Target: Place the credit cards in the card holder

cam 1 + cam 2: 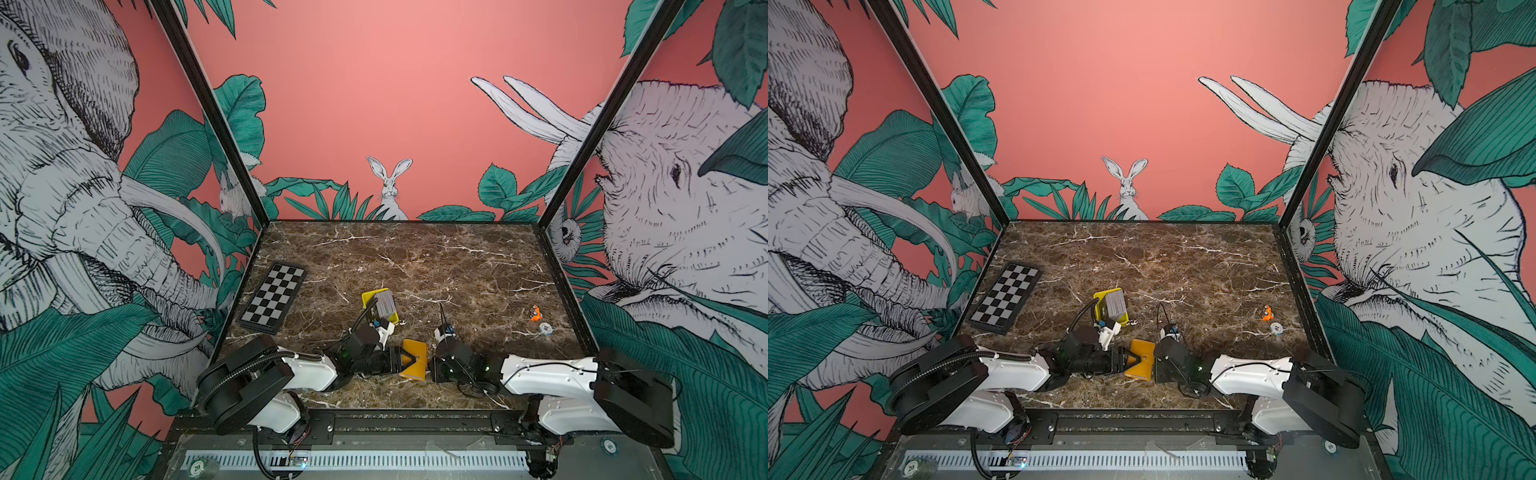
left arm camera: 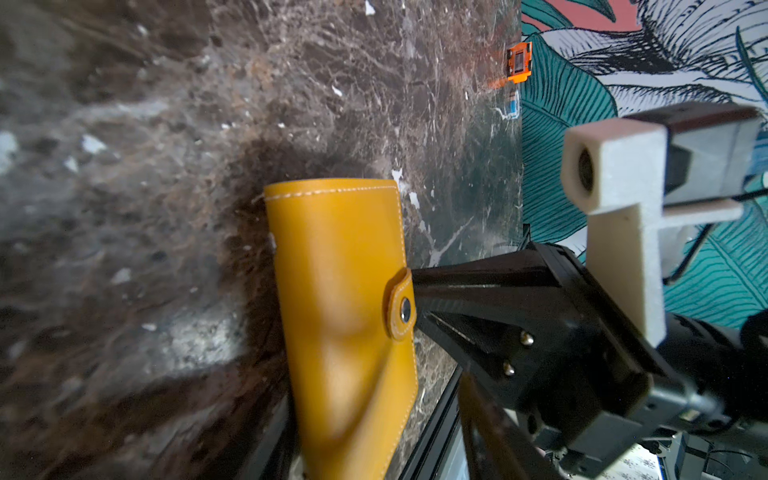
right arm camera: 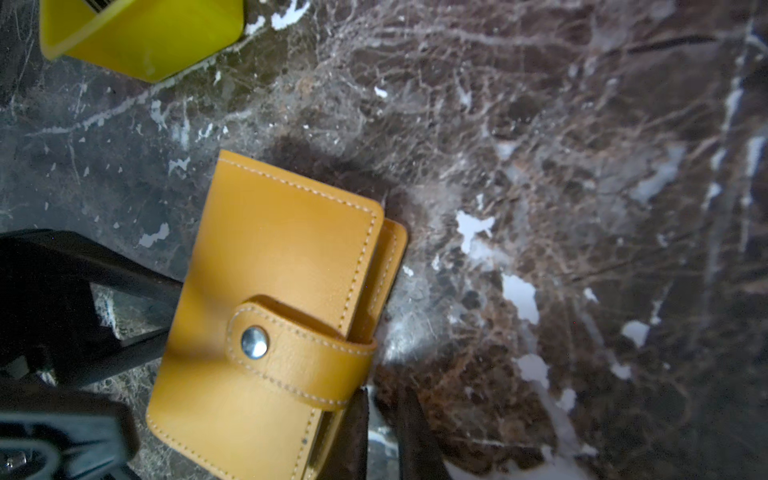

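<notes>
Holder lies closed on the marble between the 2 grippers; tab wraps over its open edge, snap fastened. Cards sit stacked in the yellow tray, just beyond the holder, apart from it.

Left gripper: jaws well apart, tips at the holder's spine side, marble showing between them. Nothing clamped; whether the tips press the holder we cannot tell.

Right gripper: jaws nearly together, a slit of marble between, nothing in them. 1 tip sits against the holder's open edge, just beside the tab's fold.

We judge the step in hand to be opening the holder, cards to follow. Next move calls for the right jaws to catch the tab and peel it off the snap while the left steadies the holder's spine side; without that bracing the whole holder would likely drag.
</notes>
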Motion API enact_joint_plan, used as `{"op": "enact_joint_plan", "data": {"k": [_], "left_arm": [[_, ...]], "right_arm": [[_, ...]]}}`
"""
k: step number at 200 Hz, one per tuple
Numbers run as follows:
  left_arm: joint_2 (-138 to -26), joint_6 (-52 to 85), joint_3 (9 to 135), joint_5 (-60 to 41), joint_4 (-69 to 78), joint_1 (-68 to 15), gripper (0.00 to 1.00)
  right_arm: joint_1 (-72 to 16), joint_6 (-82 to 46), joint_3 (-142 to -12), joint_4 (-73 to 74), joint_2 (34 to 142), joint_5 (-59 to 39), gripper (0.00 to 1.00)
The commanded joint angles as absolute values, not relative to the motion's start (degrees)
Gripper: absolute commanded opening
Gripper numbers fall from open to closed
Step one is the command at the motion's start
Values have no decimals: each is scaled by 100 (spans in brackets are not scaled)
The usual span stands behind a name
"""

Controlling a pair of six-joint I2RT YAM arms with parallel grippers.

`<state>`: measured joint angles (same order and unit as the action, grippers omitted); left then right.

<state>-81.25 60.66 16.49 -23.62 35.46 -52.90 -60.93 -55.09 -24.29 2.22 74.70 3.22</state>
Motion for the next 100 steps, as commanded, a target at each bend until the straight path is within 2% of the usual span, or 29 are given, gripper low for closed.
{"op": "enact_joint_plan", "data": {"k": [1, 46, 100], "left_arm": [[-7852, 6098, 1731, -2463, 3575, -5327, 60], [-7569, 6029, 1757, -2366, 3182, -5326, 51], [-7799, 6091, 1800, -2383, 3285, -5327, 37]], "right_arm": [[-6117, -5511, -2393, -62, 7652, 406, 16], [-6117, -5493, -2391, -70, 7668, 406, 16], [-6117, -5498, -2399, -103, 7629, 400, 15]]}}
